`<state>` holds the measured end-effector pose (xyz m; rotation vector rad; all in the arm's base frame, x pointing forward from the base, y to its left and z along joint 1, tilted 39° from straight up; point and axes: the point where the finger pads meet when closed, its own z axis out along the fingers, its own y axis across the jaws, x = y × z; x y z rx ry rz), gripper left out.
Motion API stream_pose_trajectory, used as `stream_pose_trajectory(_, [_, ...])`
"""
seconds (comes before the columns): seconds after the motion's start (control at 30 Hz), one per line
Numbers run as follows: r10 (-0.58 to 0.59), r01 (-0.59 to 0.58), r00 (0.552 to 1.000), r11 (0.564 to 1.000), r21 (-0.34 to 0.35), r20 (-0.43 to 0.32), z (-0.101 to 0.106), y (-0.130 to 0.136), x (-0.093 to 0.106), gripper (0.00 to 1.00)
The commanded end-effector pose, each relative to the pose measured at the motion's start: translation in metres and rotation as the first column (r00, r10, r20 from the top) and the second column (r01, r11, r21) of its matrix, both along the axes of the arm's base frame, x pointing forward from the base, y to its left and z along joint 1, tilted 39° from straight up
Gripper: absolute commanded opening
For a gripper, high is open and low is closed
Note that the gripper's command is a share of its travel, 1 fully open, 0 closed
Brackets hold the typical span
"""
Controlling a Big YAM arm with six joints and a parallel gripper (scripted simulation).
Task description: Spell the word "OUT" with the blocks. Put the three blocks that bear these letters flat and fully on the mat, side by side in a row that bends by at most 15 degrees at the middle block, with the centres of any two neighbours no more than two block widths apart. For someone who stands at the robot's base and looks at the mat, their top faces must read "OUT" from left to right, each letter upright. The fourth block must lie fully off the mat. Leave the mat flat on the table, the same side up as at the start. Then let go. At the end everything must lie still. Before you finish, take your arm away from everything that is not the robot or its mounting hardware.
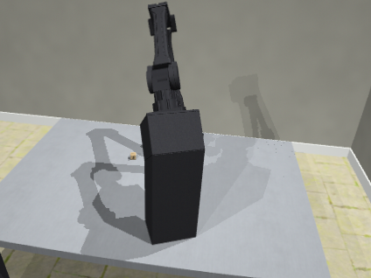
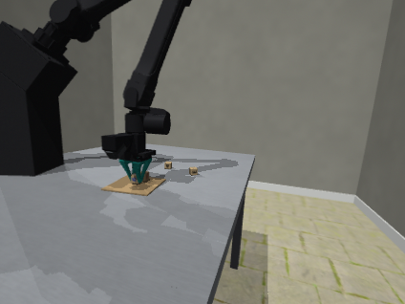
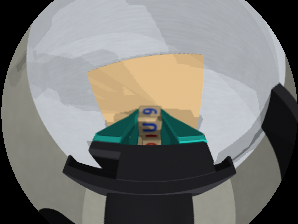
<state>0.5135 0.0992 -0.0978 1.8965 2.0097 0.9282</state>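
Note:
My gripper [image 2: 138, 181] [image 3: 149, 113], with teal fingers, is shut on a small wooden block [image 2: 134, 179] [image 3: 149, 123]. In the wrist view it shows a blue U and, on another face, a blue 9 or 6. It is low over or on the tan mat [image 2: 152, 186] [image 3: 172, 82]; a gap beneath it cannot be told. A second block [image 2: 146, 177] is on the mat close beside the fingers. A partly hidden face [image 3: 150, 142] with red marking shows at the palm edge in the wrist view. Two more blocks [image 2: 168, 165] [image 2: 193, 171] lie off the mat; their letters are unreadable.
The top view shows one block [image 1: 133, 156] left of the black base column [image 1: 175, 197], which hides the mat and gripper there. The grey table [image 1: 245, 236] [image 2: 158, 249] has its right edge beyond the off-mat blocks in the exterior view.

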Motion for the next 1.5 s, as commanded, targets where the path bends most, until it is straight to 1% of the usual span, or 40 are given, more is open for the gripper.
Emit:
stream_pose_trajectory(0.0, [0.003, -0.003, 1.0, 1.0, -0.002, 0.016, 0.0074, 0.0016, 0.0016, 0.2])
stream_pose_trajectory(1.47, [0.002, -0.002, 1.0, 1.0, -0.007, 0.014, 0.0025, -0.004, -0.0011, 0.2])
